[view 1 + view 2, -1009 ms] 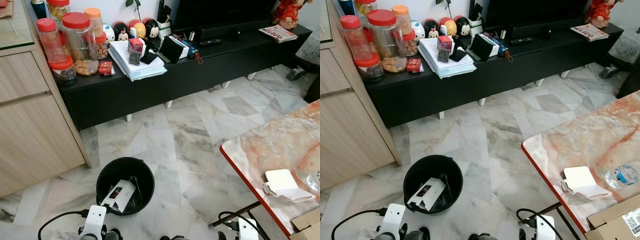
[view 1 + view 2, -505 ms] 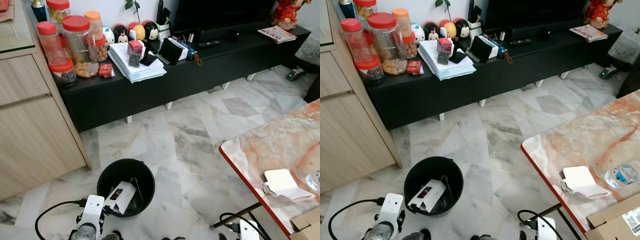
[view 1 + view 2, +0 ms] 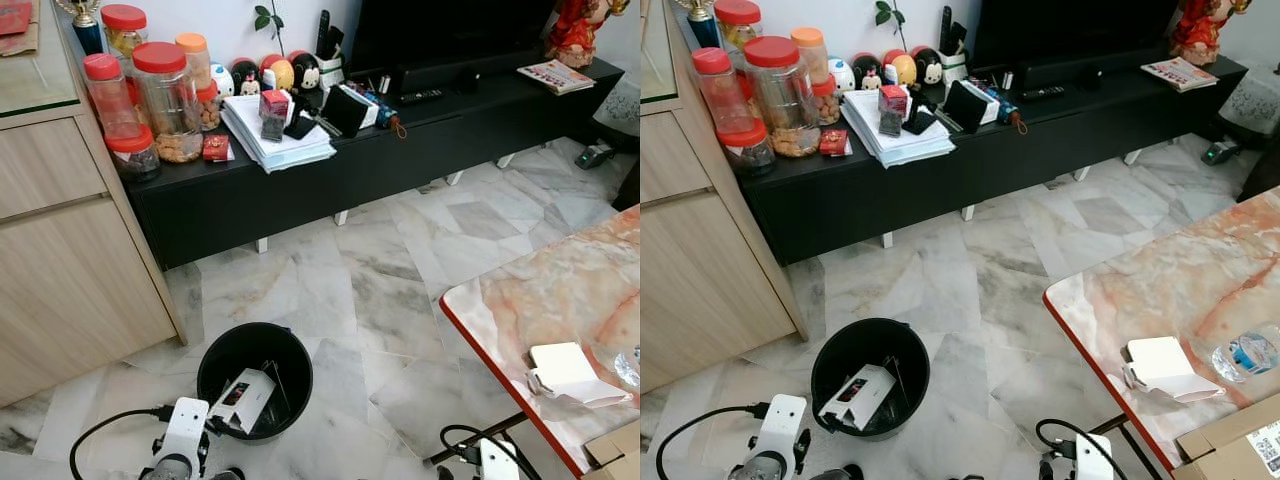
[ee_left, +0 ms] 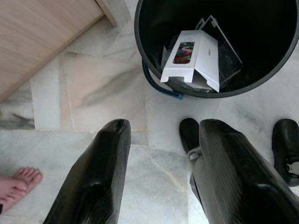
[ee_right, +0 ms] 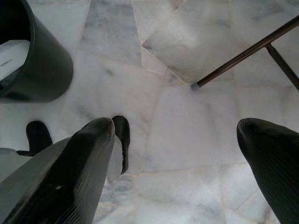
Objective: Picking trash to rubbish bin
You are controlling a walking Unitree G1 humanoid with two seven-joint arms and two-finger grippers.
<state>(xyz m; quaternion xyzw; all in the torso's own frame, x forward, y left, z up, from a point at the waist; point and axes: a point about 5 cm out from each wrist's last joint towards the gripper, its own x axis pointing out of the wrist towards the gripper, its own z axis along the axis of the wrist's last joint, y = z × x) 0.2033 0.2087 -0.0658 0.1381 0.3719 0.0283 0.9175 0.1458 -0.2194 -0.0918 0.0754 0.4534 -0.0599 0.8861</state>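
Left wrist view: black rubbish bin on marble floor, holding a white carton, trash already binned. Left gripper hangs empty, fingers spread. Right gripper likewise wide apart, idle beside table leg.

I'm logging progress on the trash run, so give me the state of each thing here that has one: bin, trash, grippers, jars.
Rubbish bin: upright on the floor, no lid.
White box: inside the bin, tilted against its wall.
White packet: lying on the marble table, not picked up.
Plastic bottle: lying on its side on the table.
Left gripper: open, holding nothing.
Right gripper: open, holding nothing.
Jars: upright, lids on.
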